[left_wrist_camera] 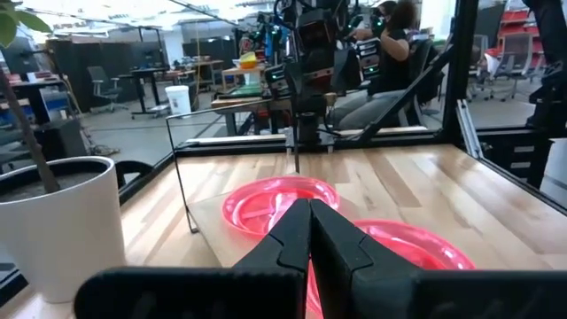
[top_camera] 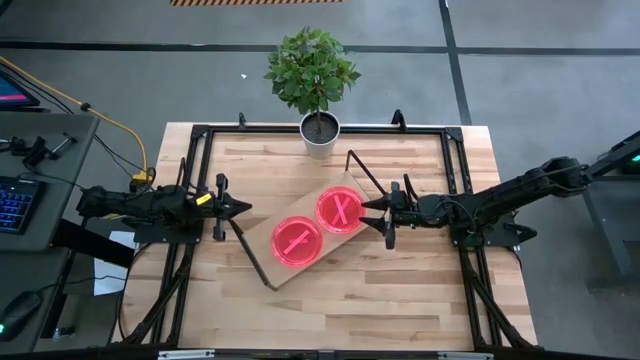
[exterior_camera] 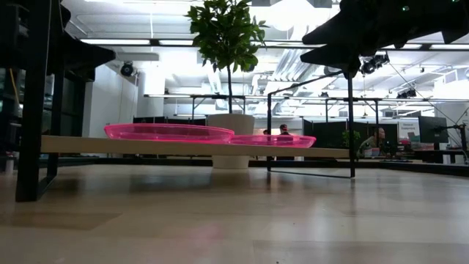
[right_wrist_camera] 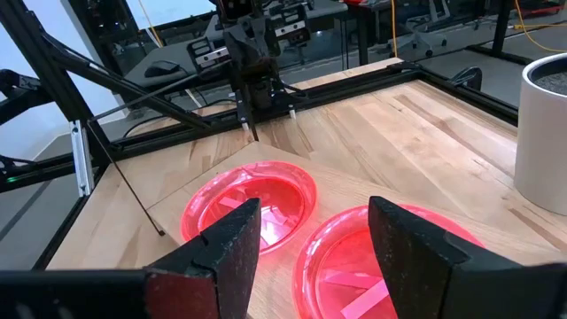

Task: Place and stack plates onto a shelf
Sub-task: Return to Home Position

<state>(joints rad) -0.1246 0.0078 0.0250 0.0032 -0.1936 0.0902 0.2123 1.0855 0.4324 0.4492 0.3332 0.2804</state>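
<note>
Two pink-red plates [top_camera: 297, 241] [top_camera: 339, 210] lie side by side, bottoms down, on the light-wood shelf [top_camera: 274, 270], which stands slantwise mid-table on black wire legs. Whether either disc is one plate or a stack, I cannot tell. The low view shows the plates [exterior_camera: 168, 132] [exterior_camera: 275, 139] flat on the board [exterior_camera: 183, 147]. My left gripper [top_camera: 240, 208] [left_wrist_camera: 310, 239] is shut, just left of the shelf, touching nothing. My right gripper [top_camera: 378, 212] [right_wrist_camera: 314, 235] is open, held above the right end of the shelf, at the rim of the right-hand plate [right_wrist_camera: 381, 266].
A white pot with a green plant [top_camera: 320, 135] [right_wrist_camera: 542, 133] stands at the table's far edge, behind the shelf. A black frame [top_camera: 455, 150] runs round the tabletop. Bare wood lies along the near side [top_camera: 350, 310]. People sit in the room beyond [left_wrist_camera: 399, 35].
</note>
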